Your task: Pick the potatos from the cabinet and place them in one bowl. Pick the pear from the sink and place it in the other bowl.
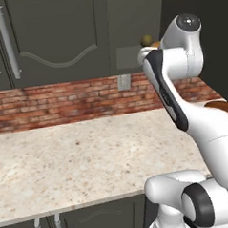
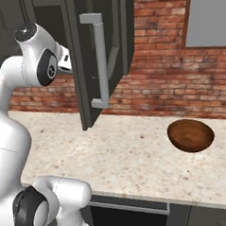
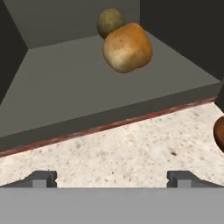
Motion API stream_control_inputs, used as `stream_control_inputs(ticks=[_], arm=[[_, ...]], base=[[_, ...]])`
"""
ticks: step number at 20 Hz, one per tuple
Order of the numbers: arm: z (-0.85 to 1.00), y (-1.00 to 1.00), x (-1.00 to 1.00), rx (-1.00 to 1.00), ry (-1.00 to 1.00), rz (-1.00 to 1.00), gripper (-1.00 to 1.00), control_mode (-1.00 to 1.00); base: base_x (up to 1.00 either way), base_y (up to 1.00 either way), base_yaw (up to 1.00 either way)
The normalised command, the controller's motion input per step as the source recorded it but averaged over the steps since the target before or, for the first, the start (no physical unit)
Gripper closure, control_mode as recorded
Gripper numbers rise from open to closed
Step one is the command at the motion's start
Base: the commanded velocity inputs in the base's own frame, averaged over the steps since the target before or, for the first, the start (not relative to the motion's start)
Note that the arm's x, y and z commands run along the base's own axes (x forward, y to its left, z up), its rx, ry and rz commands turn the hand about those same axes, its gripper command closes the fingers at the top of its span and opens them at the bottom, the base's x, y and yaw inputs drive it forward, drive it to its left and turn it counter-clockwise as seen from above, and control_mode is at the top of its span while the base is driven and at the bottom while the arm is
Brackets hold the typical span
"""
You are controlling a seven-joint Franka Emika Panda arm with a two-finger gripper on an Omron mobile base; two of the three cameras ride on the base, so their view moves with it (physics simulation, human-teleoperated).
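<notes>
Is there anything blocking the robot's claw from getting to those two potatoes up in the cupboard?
Nothing visible does. In the hand view the gripper is open and looks straight at the shelf, where the golden-tan potato sits with the olive-brown potato behind it. The cabinet door hangs open, off to the side.

The olive-brown potato (image 3: 110, 22) sits half hidden behind the golden-tan potato (image 3: 127, 47); at 3 o'clock, the dark-brown bowl (image 3: 220, 133) is cut off.
</notes>
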Motion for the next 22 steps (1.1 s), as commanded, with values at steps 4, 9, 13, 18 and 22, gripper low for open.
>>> stream_control_inputs(ticks=[4,9,13,18,22], arm=[[0.3,0.0,0.36,0.01,-0.14,-0.04,-1.0,-1.0],[0.17,0.0,0.39,-0.02,-0.08,-0.08,-1.0,-1.0],[0.16,-0.05,0.48,-0.01,-0.03,-0.08,-1.0,-1.0],[0.07,-0.21,0.66,-0.02,0.04,-0.06,-1.0,-1.0],[0.0,-0.39,0.6,-0.01,0.03,0.0,-1.0,-1.0]], base=[[0.0,0.0,0.0],[0.0,0.0,0.0],[0.0,0.0,0.0],[0.0,0.0,0.0],[0.0,0.0,0.0]])
